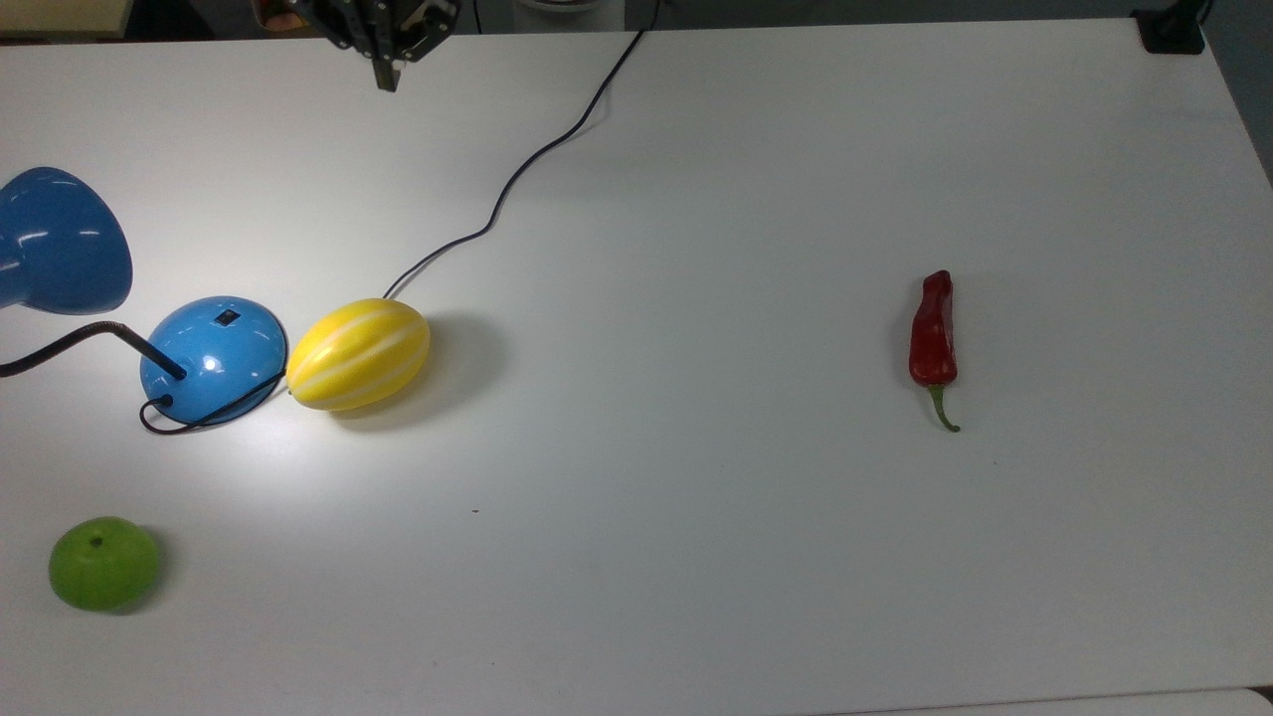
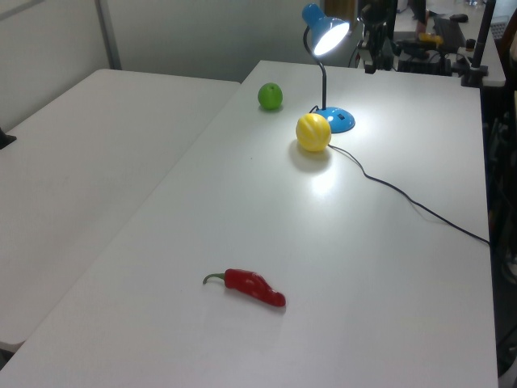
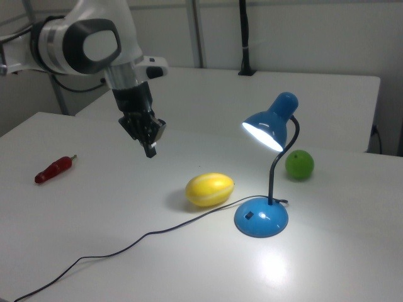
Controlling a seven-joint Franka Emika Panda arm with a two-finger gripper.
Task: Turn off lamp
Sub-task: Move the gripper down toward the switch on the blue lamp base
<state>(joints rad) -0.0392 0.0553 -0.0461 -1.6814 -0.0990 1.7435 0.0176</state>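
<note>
Lamp (image 3: pixel 267 170) lit, its switch (image 3: pixel 249 216) on the dome base, yellow melon (image 3: pixel 210 189) close to that base. Beyond, your gripper (image 3: pixel 150 150) hangs well apart, fingers pressed together. Risk: you nudge the melon or cord (image 3: pixel 126 248), shifting the base.

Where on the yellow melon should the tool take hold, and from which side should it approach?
Grip the melon across its narrow middle, coming straight down from above. It lies on its side, so the short width probably fits between the fingers best. Its end toward the lamp sits very close to the base, so avoid gripping lengthwise.
</note>
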